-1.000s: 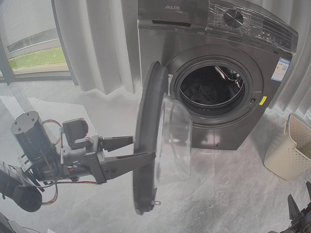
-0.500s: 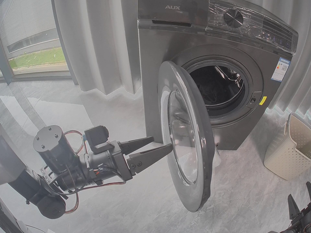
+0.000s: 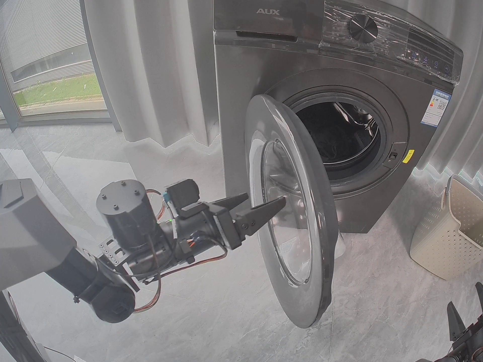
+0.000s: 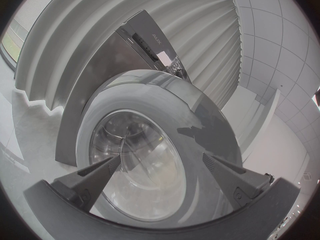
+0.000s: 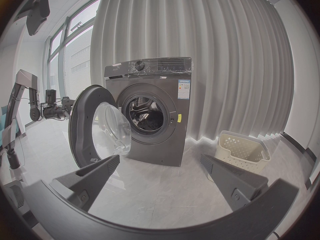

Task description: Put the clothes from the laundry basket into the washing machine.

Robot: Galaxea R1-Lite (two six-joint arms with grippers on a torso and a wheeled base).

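Loading looks done to you: dark clothes [image 3: 337, 139] lie in the washing machine [image 3: 251, 66] drum, and the laundry basket [image 3: 445, 237] beside it looks empty. Left gripper [image 3: 264, 204], spread and empty, is at the half-shut door [image 3: 302, 287]. Right gripper [image 5: 160, 159] is wide and empty. Latching the door likely remains.

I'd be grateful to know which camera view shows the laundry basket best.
The right wrist view: the whole laundry basket stands on the floor beside the washing machine, rim and inside visible. The head view cuts it off at the picture's edge. The left wrist view faces the machine's door.
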